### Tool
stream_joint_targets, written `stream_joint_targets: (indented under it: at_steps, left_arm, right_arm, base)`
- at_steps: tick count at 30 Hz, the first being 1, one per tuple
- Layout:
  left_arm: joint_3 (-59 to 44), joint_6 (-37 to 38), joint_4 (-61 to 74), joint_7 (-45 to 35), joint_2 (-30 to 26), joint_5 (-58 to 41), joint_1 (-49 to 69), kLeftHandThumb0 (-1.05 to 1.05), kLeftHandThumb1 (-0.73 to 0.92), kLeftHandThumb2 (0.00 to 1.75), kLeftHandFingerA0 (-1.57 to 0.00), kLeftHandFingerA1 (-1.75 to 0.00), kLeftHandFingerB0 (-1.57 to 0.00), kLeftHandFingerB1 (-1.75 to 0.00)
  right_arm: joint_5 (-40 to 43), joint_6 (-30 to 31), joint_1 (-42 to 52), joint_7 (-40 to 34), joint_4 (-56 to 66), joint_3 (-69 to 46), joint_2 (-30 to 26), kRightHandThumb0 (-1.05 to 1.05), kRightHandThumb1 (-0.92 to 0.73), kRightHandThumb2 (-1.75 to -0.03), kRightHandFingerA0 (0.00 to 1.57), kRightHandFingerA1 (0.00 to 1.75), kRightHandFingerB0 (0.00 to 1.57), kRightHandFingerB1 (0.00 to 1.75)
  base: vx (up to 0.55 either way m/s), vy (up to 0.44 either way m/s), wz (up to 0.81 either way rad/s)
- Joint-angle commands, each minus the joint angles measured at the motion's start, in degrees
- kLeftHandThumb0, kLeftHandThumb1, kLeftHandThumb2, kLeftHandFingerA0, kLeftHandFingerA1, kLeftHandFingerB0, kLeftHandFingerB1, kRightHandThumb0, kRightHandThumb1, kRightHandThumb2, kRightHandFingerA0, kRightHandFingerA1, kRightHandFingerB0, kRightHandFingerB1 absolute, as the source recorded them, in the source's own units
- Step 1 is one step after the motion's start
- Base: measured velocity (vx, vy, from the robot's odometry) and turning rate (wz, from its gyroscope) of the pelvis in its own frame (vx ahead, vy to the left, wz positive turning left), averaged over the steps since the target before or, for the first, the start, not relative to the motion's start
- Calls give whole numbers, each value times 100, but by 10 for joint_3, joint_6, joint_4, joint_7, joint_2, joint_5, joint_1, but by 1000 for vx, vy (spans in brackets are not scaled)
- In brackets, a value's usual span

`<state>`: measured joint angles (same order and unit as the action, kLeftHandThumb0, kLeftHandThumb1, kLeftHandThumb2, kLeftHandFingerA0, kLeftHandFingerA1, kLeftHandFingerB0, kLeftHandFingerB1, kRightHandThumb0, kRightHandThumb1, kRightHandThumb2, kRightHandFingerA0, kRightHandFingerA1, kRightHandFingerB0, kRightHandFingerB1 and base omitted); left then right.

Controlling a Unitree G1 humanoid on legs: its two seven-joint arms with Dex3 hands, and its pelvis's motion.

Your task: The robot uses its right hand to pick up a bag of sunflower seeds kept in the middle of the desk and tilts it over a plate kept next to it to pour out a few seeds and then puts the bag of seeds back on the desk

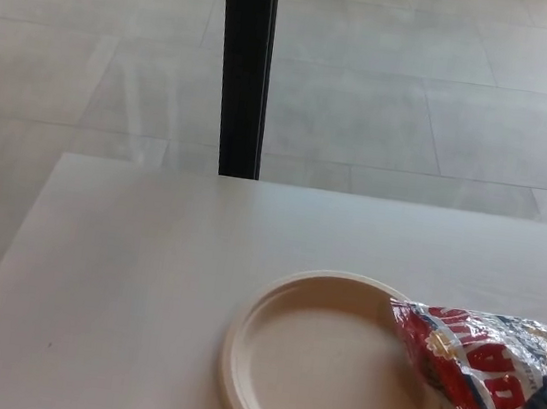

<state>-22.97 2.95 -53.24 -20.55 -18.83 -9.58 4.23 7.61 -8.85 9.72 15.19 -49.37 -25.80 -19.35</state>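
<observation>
A red, white and blue bag of sunflower seeds (483, 361) lies at the right edge of the head view, its left end resting over the right rim of a cream round plate (255, 343). The plate sits on the white desk (124, 266), low and right of centre, and I see no seeds on its bare surface. Neither of my hands shows in the picture. The bag's right end is cut off by the frame edge.
A black vertical post (243, 64) stands behind the desk's far edge. Beyond it is a tiled grey floor (421, 83). The desk's left edge runs diagonally down toward the lower left corner.
</observation>
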Motion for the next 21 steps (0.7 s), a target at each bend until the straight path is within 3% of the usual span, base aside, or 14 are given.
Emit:
stream_joint_targets:
  at_steps: [1, 3, 4, 5, 6, 7, 8, 9, 10, 13, 16, 17, 18, 21]
  left_arm:
    - [-40, -40, -16, -38, -13, -60, -9, -64, 51, 110, -20, -71, -2, -57]
    - [-66, -69, -18, -24, -12, -82, -16, -66, 48, 108, -22, -75, -1, -57]
    - [-68, -71, -19, -26, -14, -80, -16, -63, 67, 85, -14, -92, -5, -63]
    - [-65, -76, -16, -26, -21, -73, -16, -67, 53, 110, -14, -69, 0, -54]
    - [-66, -78, -15, -26, -21, -72, -16, -67, 53, 110, -14, -69, 0, -54]
    - [-69, -78, -23, -20, -23, -71, -16, -68, 70, 84, -6, -85, 0, -54]
    - [-70, -80, -24, -12, -29, -68, -18, -67, 72, 82, -9, -84, 0, -51]
    - [-71, -81, -26, -9, -32, -68, -19, -67, 72, 82, -9, -84, 0, -51]
    - [-72, -85, -18, -13, -38, -69, -17, -71, 54, 111, -6, -65, -1, -49]
    - [-87, -99, -1, -1, -45, -82, -18, -76, 49, 108, -12, -69, -4, -53]
    - [-90, -98, 5, -10, -52, -83, -16, -69, 57, 110, -10, -69, 0, -52]
    - [-91, -86, -8, -7, -62, -78, -17, -72, 75, 83, -10, -78, -1, -50]
    - [-92, -86, -4, -7, -63, -79, -14, -71, 76, 85, -10, -79, -1, -50]
    - [-105, -101, 8, 7, -63, -92, -11, -70, 55, 110, -11, -68, 0, -51]
  right_arm:
    - [93, 55, 19, 39, 31, -55, 2, -69, -65, -89, 0, 5, 0, 0]
    - [103, 80, 11, 43, 10, -72, -8, -91, -67, -100, 0, 12, 0, 6]
    - [106, 96, 1, 33, -2, -82, -13, -68, -82, -68, 0, 0, 0, 1]
    - [113, 109, -13, 21, -24, -97, -21, -89, -69, -97, 0, 6, 0, 0]
    - [113, 110, -15, 21, -27, -100, -22, -89, -69, -97, 0, 6, 0, 0]
    - [121, 114, -23, 14, -48, -116, -30, -86, -69, -98, 0, 9, 0, 4]
    - [130, 110, -35, 5, -68, -133, -40, -90, -68, -95, 0, 2, 0, 0]
    - [132, 109, -45, 3, -81, -142, -45, -90, -68, -95, 0, 2, 0, 0]
    - [132, 113, -61, -25, -89, -154, -56, -92, -68, -93, 0, 0, 0, 0]
    - [148, 107, -97, -77, -94, -192, -78, -67, -83, -65, 0, 0, 0, 0]
    - [162, 107, -126, -124, -93, -224, -91, -61, -84, -64, 0, 0, 0, 0]
    - [164, 128, -151, -161, -90, -236, -107, -55, -74, -86, 0, 0, 0, 0]
    - [174, 135, -163, -173, -87, -250, -113, -53, -85, -64, 0, 0, 0, 0]
    - [186, 160, -197, -197, -92, -275, -143, -48, -85, -65, 0, 0, 0, 0]
  base:
    - [0, 0, 0]
    - [0, 0, 0]
    - [0, 0, 0]
    - [0, 0, 0]
    - [0, 0, 0]
    - [0, 0, 0]
    - [0, 0, 0]
    - [0, 0, 0]
    - [0, 0, 0]
    - [0, 0, 0]
    - [0, 0, 0]
    - [0, 0, 0]
    - [0, 0, 0]
    - [0, 0, 0]
